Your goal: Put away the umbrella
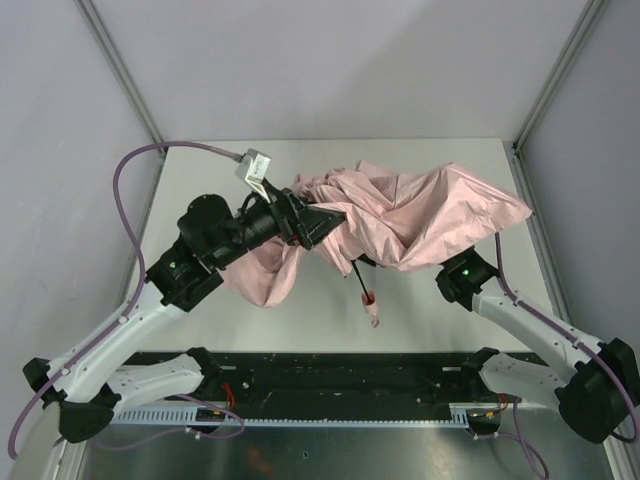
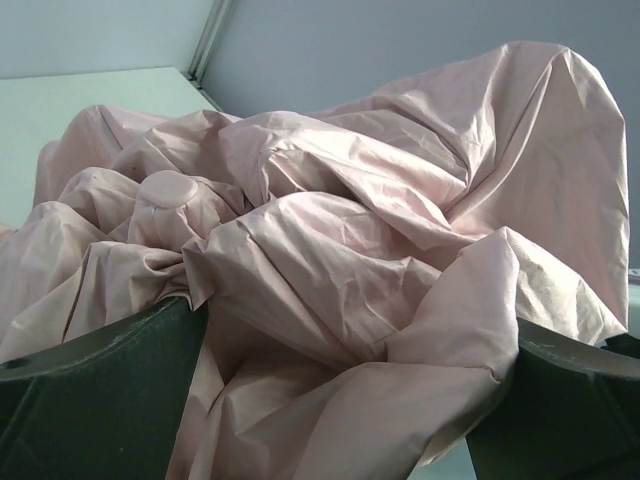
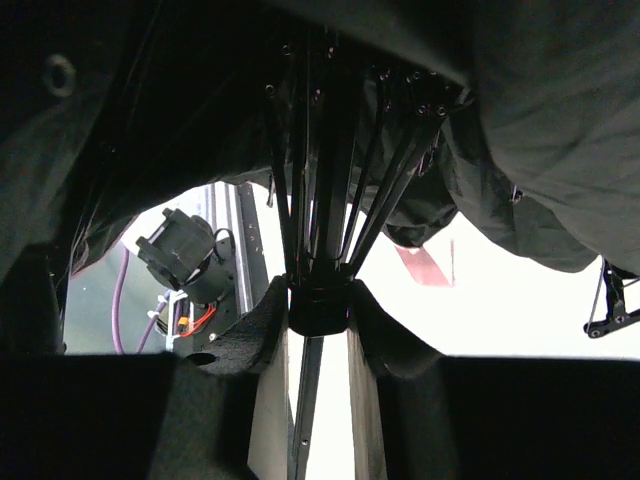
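The pale pink umbrella (image 1: 420, 215) is held up, half-collapsed and crumpled, above the middle of the table, its pink strap (image 1: 374, 312) hanging toward the near edge. My left gripper (image 1: 318, 224) presses into the canopy's left side. In the left wrist view its jaws stand wide apart (image 2: 340, 400) with loose fabric (image 2: 330, 250) bunched between them. My right gripper is hidden under the canopy in the top view; only its wrist (image 1: 462, 276) shows. In the right wrist view it (image 3: 320, 300) is shut on the black runner (image 3: 320, 310) where the ribs (image 3: 345, 170) meet the slim shaft.
The white table (image 1: 200, 170) is walled by grey panels with metal posts (image 1: 548, 90) at the back corners. A black rail (image 1: 340, 375) runs along the near edge. A purple cable (image 1: 125, 210) loops from the left arm.
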Motion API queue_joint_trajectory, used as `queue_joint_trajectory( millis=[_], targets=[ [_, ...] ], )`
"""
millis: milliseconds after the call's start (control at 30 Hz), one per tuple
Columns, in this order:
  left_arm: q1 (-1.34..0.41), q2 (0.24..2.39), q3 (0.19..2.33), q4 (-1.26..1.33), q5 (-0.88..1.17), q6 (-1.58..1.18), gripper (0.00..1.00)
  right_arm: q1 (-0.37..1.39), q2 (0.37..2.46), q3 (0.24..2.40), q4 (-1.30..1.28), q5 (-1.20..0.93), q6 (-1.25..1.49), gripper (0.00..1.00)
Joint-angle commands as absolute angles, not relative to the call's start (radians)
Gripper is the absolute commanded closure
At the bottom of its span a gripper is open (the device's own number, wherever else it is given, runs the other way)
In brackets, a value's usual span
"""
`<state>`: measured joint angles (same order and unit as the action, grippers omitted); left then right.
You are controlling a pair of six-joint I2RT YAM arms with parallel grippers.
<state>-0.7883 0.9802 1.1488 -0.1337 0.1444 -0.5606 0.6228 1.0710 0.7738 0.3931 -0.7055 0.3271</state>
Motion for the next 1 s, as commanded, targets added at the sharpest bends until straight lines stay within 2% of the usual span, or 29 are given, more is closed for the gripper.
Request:
queue_joint_trajectory(
  millis=[0, 100, 200, 467, 733, 967],
  targets=[
    [-0.759, 0.986, 1.154, -0.119, 0.086, -0.586, 0.01, 0.695, 0.984, 0.822, 0.529, -0.807, 0.271, 1.00],
    [-0.733, 0.972, 1.119, -0.119, 0.068, -0.672, 0.01, 0.731, 0.975, 0.823, 0.550, -0.790, 0.260, 1.00],
    [-0.717, 0.928, 1.072, -0.118, 0.081, -0.762, 0.01, 0.749, 0.943, 0.823, 0.496, -0.649, 0.206, 1.00],
    [-0.710, 0.754, 0.991, -0.119, 0.069, -0.777, 0.01, 0.753, 0.927, 0.825, 0.457, -0.536, 0.131, 1.00],
    [-0.709, 0.736, 1.004, -0.120, 0.080, -0.721, 0.01, 0.754, 0.939, 0.833, 0.452, -0.615, 0.141, 1.00],
    [-0.700, 0.950, 1.134, -0.111, 0.212, -0.672, 0.00, 0.766, 0.941, 0.855, 0.445, -0.750, 0.170, 1.00]
  ],
)
